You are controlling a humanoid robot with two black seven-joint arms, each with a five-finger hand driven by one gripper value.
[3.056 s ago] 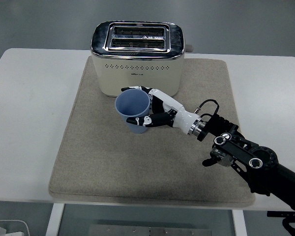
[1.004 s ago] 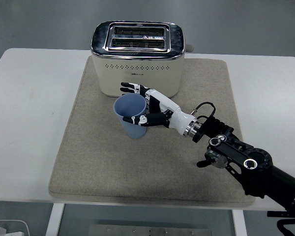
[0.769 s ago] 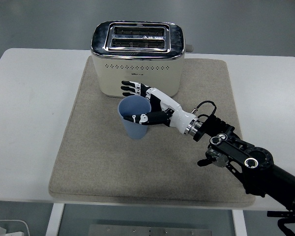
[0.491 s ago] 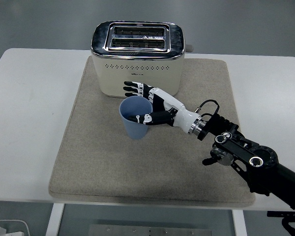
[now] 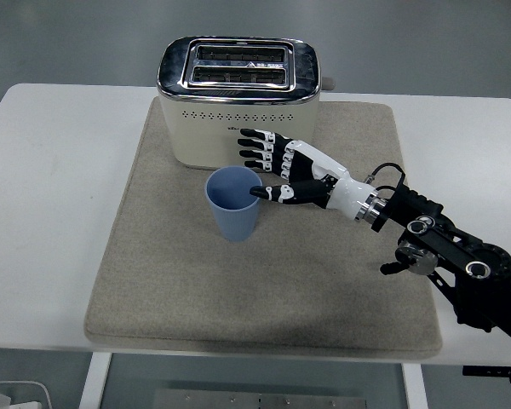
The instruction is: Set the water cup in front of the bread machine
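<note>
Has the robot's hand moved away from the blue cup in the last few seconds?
Yes. The right hand was wrapped around the cup; now its fingers are spread and it has pulled back to the right, off the cup, which stands in front of the toaster.

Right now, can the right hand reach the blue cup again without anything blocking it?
Probably yes. The right hand is open just beside the blue cup, thumb near its rim, and nothing lies between them; the toaster stands behind.

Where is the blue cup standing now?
In the head view the blue cup stands upright on the mat, just in front of the toaster, left of the right hand.
</note>
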